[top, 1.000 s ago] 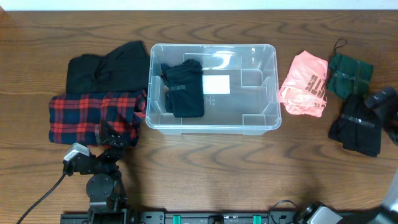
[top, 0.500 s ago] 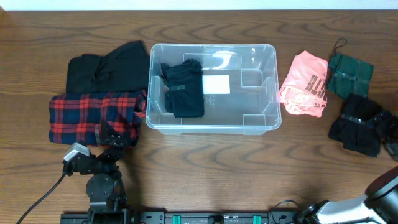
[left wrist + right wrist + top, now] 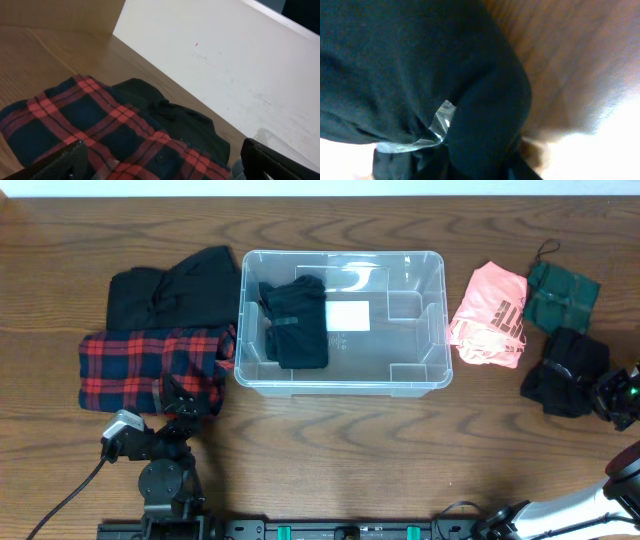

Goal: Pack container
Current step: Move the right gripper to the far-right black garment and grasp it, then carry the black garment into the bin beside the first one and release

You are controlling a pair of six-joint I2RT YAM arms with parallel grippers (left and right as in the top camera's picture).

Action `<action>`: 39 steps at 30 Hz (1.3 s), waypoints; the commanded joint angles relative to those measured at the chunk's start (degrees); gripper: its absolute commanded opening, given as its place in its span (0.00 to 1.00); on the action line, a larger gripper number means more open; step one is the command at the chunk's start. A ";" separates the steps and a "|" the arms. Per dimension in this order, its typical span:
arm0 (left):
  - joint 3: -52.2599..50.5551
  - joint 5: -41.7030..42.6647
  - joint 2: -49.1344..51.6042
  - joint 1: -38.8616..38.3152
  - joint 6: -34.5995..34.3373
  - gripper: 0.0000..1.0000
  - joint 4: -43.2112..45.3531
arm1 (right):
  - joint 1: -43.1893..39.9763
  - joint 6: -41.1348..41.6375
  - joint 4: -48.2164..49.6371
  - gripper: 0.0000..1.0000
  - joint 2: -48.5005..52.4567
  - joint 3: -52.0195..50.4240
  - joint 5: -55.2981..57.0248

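Note:
The clear container (image 3: 340, 386) stands mid-table with one folded black garment (image 3: 296, 323) lying in its left half. At the table's right edge my right gripper (image 3: 607, 395) is shut on a black taped bundle (image 3: 565, 370), which is bunched up on the wood. The right wrist view is filled by this black bundle (image 3: 420, 65), pinched at my right gripper (image 3: 480, 170). My left gripper (image 3: 180, 395) hangs open over the near edge of a red plaid shirt (image 3: 140, 365). In the left wrist view the left gripper (image 3: 162, 165) has the plaid shirt (image 3: 100, 125) and a black garment below it.
A black garment (image 3: 170, 285) lies behind the plaid shirt, left of the container. A pink folded top (image 3: 490, 315) and a dark green bundle (image 3: 560, 295) lie right of the container. The left arm's base (image 3: 160, 480) stands at the near edge.
The right gripper came down from the far right onto the black bundle and closed on it. The bundle has bunched up and shifted slightly left. The left arm has not moved.

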 commanded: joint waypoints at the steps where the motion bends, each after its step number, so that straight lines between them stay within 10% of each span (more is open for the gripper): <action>1: -1.14 -0.28 -0.35 0.26 0.35 0.98 -1.95 | 0.68 1.31 -0.59 0.07 -3.74 -0.68 -4.22; 9: -1.14 -0.26 -0.35 0.26 0.35 0.98 -1.95 | 7.28 8.90 0.22 0.01 -27.82 -0.68 -12.50; 18: -1.14 -0.28 -0.35 0.26 0.35 0.98 -1.95 | 33.66 16.85 3.23 0.01 -46.38 -0.68 -20.48; 28: -1.14 -0.26 -0.35 0.26 0.35 0.98 -1.97 | 66.25 43.87 15.47 0.01 -36.15 -0.79 6.47; 39: -1.14 -0.28 -0.35 0.26 0.35 0.98 -1.97 | 74.40 54.16 28.15 0.07 -11.69 -0.79 8.68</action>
